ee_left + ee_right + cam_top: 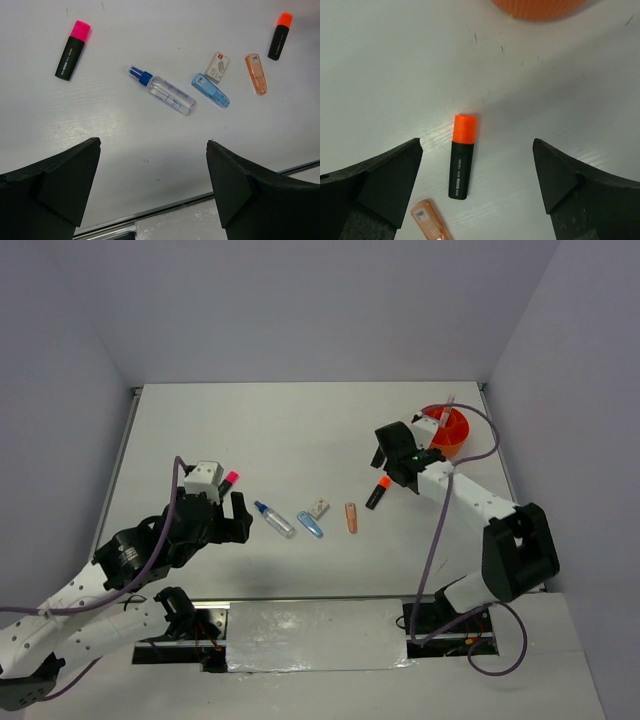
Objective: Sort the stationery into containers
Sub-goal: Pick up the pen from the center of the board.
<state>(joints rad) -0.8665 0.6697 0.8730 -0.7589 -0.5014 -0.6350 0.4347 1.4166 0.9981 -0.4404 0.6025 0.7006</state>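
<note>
Highlighter with orange cap [461,160] lies on the surface [395,60] beneath the wide-spread, empty right gripper [476,145]; left gripper [152,144] gapes empty too.

a robot lab test cell: a white table [300,430] boxed in by plain pale walls [300,310], with a left arm [90,590] and right arm [480,505] bolted at its near edge and purple cables [437,540] trailing.

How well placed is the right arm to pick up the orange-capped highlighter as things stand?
Probably yes. The orange-capped highlighter lies on the table, between the wide-open jaws of the right arm in its wrist view. The peach piece lies near its black end but apart, so nothing seems to block a descent.
</note>
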